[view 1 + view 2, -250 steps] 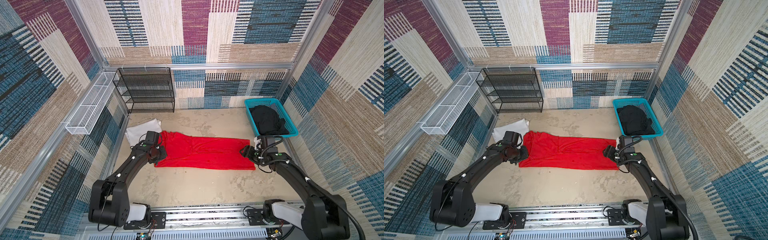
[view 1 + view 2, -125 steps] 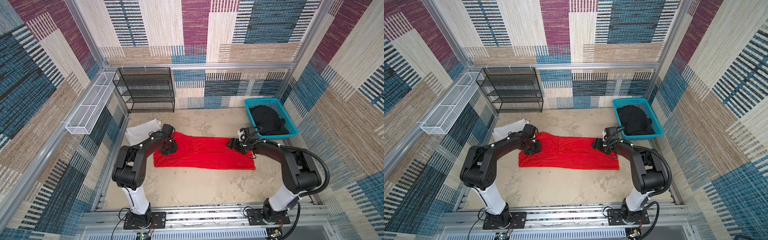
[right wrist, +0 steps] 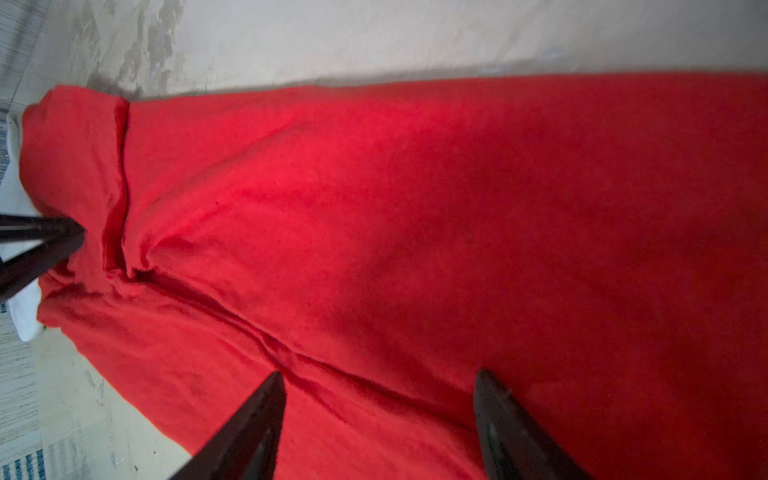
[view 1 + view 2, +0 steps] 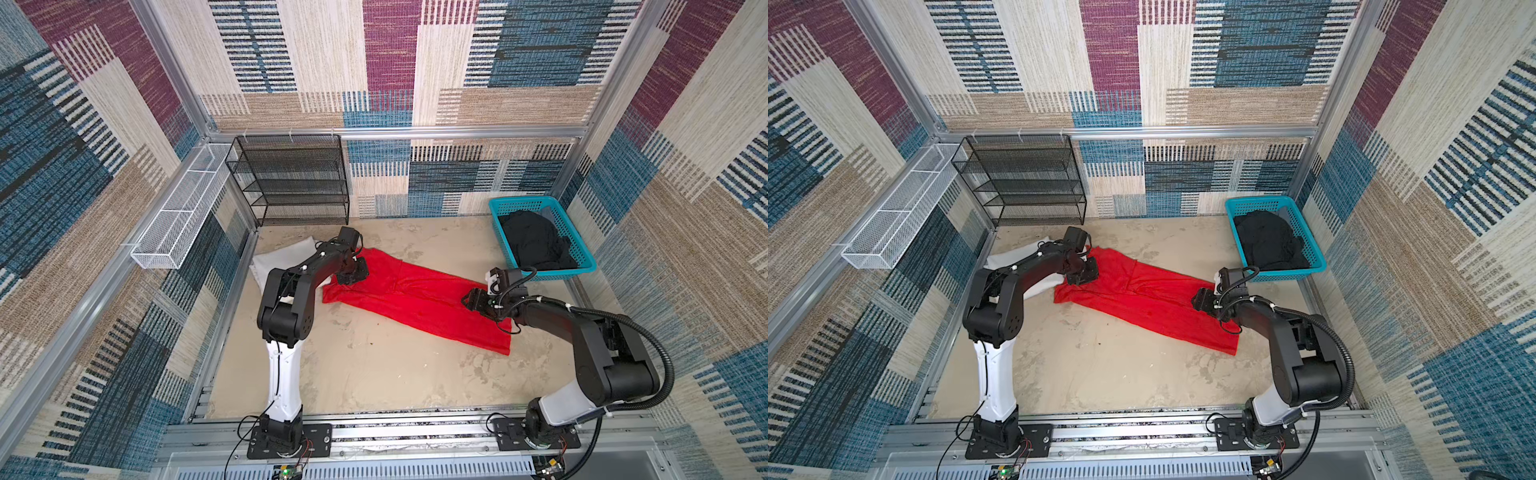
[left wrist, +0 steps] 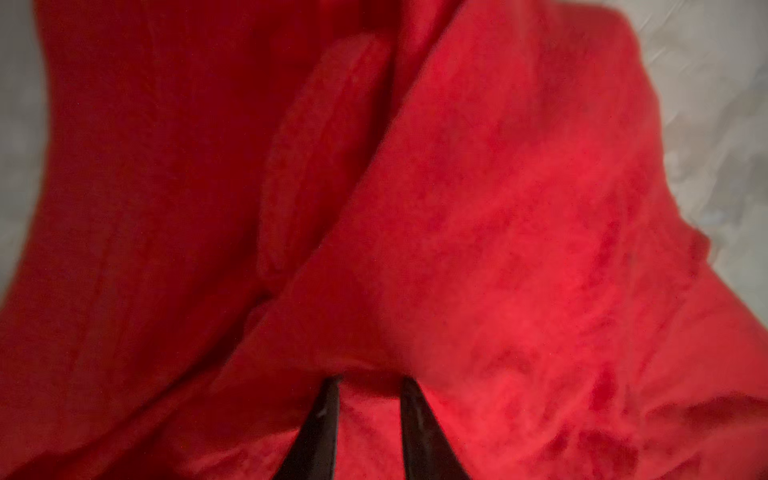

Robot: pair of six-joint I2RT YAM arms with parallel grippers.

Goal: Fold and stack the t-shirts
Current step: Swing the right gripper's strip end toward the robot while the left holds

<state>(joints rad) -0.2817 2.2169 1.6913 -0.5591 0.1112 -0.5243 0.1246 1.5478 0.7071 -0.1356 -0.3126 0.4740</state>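
Both top views show the red t-shirt (image 4: 415,299) as a long part-folded strip across the middle. The left gripper (image 5: 369,380) pinches its far-left end, while the right gripper (image 3: 380,374) is spread wide over the right end. The white t-shirt (image 4: 286,257) seems folded, far left; the black t-shirt (image 4: 536,245) sits crumpled in the teal basket (image 4: 523,201), far right, not yet touched.

The stained beige tabletop (image 4: 374,365) carries a red t-shirt (image 4: 415,295) stretched slantwise across its middle. A white t-shirt (image 4: 282,255) lies just beside the red one's left end. A teal plastic basket (image 4: 557,272) sits at the far right and a black wire-mesh shelf rack (image 4: 299,183) at the back.
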